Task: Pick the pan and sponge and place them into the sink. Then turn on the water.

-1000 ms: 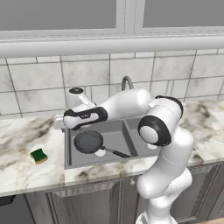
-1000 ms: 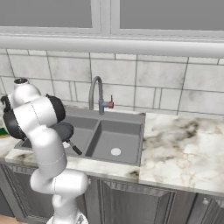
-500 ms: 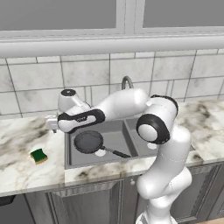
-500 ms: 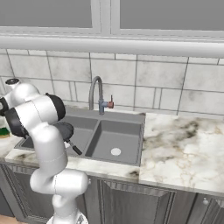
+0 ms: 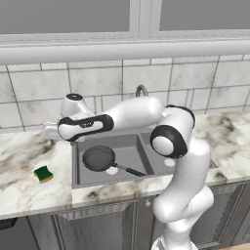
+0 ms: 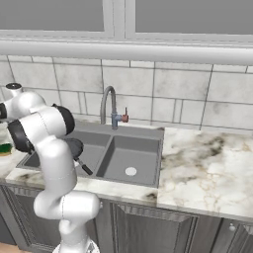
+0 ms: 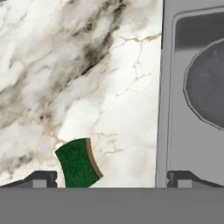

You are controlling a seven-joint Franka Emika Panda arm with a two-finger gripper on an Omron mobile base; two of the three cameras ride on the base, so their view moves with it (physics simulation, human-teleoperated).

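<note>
I take the sink (image 5: 78, 161) as my landmark. The pan (image 5: 99, 157) lies inside its left basin, flat on the floor of the basin, with its thin black handle (image 5: 131, 170) running toward the front of the central divider. In the right base view I see a sliver of the pan (image 6: 75, 147) past my own arm, its handle poking out toward the divider.

The sponge (image 5: 43, 173) sits on the marble counter (image 5: 29, 190) to the left of the sink, well apart from its rim, green face up. From the hand view it is the sponge (image 7: 78, 162) low in the picture, with a thin yellow-brown edge along one side, and the sink wall (image 7: 164, 92) runs beside it with bare marble between the two.

My gripper (image 7: 111, 179) hangs above the counter just off the sink's left rim. Its two dark fingertips (image 7: 41, 178) stand as wide as they go, one just beside the sponge and the other over the sink rim; nothing is between them and nothing is held. In the left base view the hand (image 5: 53, 132) reaches out past the sink's back left corner, above the counter.

The arched faucet (image 6: 109, 106) rises behind the divider at the back of the sink; no water runs from it
</note>
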